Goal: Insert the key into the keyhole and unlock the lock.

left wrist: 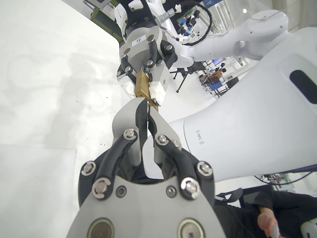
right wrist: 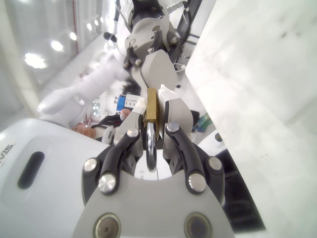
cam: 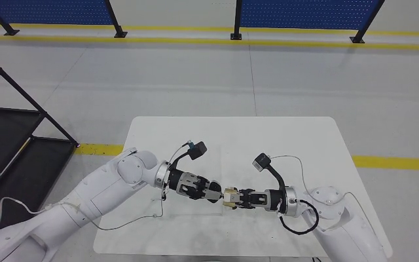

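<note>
Your right gripper (right wrist: 153, 100) has its fingers clamped on the flat sides of the small brass padlock (right wrist: 151, 108), and the padlock's silver steel shackle (right wrist: 151, 147) points back into the gripper's palm. The end of the lock's body opposite the shackle faces your left gripper (left wrist: 147, 104), which meets it head-on. The two arms lie almost in one line, tip to tip.

The left gripper's black-padded fingers (left wrist: 141, 117) are pressed together with only a thin slit between them. Their tips touch that end of the padlock. What they pinch is hidden between the pads, so you cannot tell how far anything sits in the keyhole.

In the top view the padlock hangs over the white rectangular table (cam: 294, 137), off its surface. It sits roughly midway between the table's left and right edges and nearer the front edge than the far one.
</note>
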Controlling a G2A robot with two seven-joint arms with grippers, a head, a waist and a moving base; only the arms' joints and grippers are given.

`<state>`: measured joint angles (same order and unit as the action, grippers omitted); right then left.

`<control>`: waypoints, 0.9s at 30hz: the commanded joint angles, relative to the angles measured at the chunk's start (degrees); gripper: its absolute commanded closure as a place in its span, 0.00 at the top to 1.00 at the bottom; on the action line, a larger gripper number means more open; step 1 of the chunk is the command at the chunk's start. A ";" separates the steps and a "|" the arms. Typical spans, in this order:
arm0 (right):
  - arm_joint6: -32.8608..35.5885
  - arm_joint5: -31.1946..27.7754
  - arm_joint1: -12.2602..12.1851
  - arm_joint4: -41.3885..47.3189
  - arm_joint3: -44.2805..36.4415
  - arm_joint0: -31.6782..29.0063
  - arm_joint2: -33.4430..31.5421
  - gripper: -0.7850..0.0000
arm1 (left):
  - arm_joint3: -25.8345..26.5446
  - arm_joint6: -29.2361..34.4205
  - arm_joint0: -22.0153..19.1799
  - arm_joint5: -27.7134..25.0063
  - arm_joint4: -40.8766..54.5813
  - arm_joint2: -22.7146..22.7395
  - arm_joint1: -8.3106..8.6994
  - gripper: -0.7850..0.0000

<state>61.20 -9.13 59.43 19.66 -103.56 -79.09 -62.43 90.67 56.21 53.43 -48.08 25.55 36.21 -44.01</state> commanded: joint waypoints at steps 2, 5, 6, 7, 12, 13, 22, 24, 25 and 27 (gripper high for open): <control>0.00 0.00 0.00 0.00 0.00 0.00 0.00 0.00 | 0.12 -0.71 0.47 -0.70 -1.51 0.55 -0.01 0.00; 0.00 0.00 0.00 0.00 0.00 0.00 0.00 0.00 | 0.39 -1.78 0.90 -1.76 -3.16 1.20 -0.05 0.00; 0.00 0.00 0.00 0.00 0.00 0.00 0.00 0.00 | 0.43 -2.14 1.06 -2.12 -3.83 1.41 -0.06 0.00; 0.00 0.00 0.00 0.00 0.00 0.00 0.00 0.00 | 0.54 -2.48 1.21 -2.47 -4.60 1.62 -0.07 0.00; 0.00 0.00 0.00 0.00 0.00 0.00 0.00 0.00 | 1.10 -4.78 2.04 -4.77 -8.44 2.79 -0.15 0.00; 0.00 0.00 0.00 0.00 0.00 0.00 0.00 0.00 | 1.21 -5.13 2.14 -5.12 -9.38 3.05 -0.16 0.00; 0.00 0.00 0.00 0.00 0.00 0.00 0.00 0.00 | 2.27 -8.84 3.59 -8.28 -16.49 5.03 -0.31 0.00; 0.00 0.00 0.00 0.00 0.00 0.00 0.00 0.00 | 2.52 -9.94 3.98 -9.06 -18.22 5.59 -0.37 0.00; 0.00 0.00 0.00 0.00 0.00 0.00 0.00 0.00 | 2.64 -10.56 4.16 -9.43 -19.20 5.94 -0.39 0.00; 0.00 0.00 0.00 0.00 0.00 0.00 0.00 0.00 | 2.97 -11.64 4.49 -9.92 -21.74 6.67 -0.42 0.00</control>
<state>61.20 -9.13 59.43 19.66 -103.56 -79.09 -62.44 93.47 45.08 57.79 -57.81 5.26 42.53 -44.42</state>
